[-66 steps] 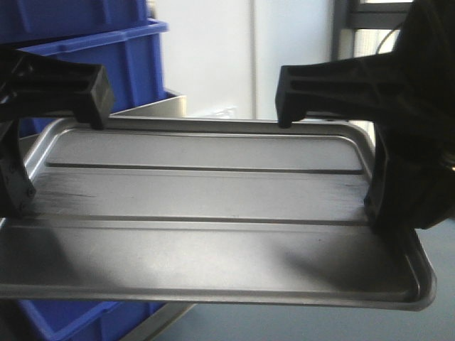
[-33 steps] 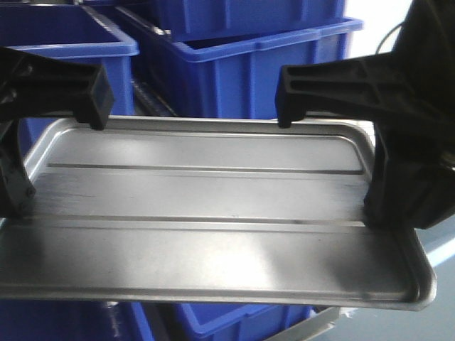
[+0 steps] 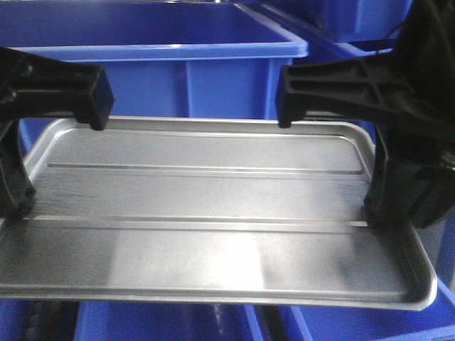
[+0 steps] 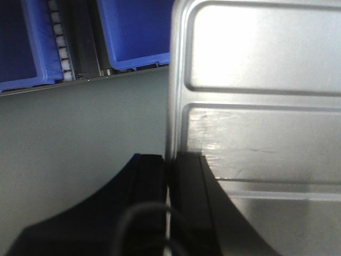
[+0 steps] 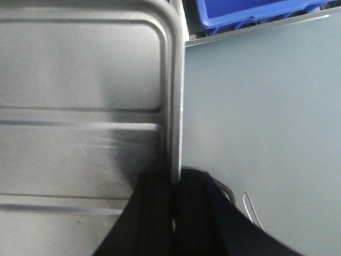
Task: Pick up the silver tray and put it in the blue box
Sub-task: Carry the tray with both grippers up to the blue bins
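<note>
tray (image 3: 213, 234) sitting up front between both arms, left gripper (image 4: 168, 165) pinching its left rim, right gripper (image 5: 175, 184) pinching its right rim; box (image 3: 213, 71) right behind the tray, another crate (image 3: 341, 18) further back on the right

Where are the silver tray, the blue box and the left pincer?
silver tray (image 3: 213, 193), front view, on its base between the two ribs.
blue box (image 3: 156, 51), front view, on its near rim.
left pincer (image 4: 169, 162), left wrist view, where its fingertips clamp the tray's rim.
</note>
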Robot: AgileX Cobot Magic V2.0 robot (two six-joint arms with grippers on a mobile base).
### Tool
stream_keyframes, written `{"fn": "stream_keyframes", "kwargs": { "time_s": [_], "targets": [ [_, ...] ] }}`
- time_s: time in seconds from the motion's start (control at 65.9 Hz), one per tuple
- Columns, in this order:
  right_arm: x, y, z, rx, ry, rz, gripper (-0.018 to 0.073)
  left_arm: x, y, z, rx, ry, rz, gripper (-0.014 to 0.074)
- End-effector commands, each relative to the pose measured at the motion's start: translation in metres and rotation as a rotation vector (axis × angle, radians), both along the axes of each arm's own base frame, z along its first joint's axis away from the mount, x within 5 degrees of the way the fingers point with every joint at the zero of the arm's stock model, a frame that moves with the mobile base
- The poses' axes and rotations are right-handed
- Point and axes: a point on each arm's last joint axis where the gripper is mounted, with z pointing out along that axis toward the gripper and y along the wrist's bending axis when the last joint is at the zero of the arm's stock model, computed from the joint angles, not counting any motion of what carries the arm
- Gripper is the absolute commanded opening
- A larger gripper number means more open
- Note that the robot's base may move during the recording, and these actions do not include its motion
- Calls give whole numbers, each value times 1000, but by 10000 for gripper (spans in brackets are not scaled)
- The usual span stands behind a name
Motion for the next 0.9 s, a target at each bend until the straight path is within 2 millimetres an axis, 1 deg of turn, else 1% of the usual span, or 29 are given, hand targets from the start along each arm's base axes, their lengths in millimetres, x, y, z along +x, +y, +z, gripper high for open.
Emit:
{"fn": "stream_keyframes", "kwargs": {
  "time_s": [0.0,0.88],
  "targets": [
    [3,5,18,94,-81,37,58,-1,-6,16,-94,-56,-48,-13],
    [3,5,18,94,-81,37,58,-1,-6,16,-94,-56,-48,-13]
  ]
}}
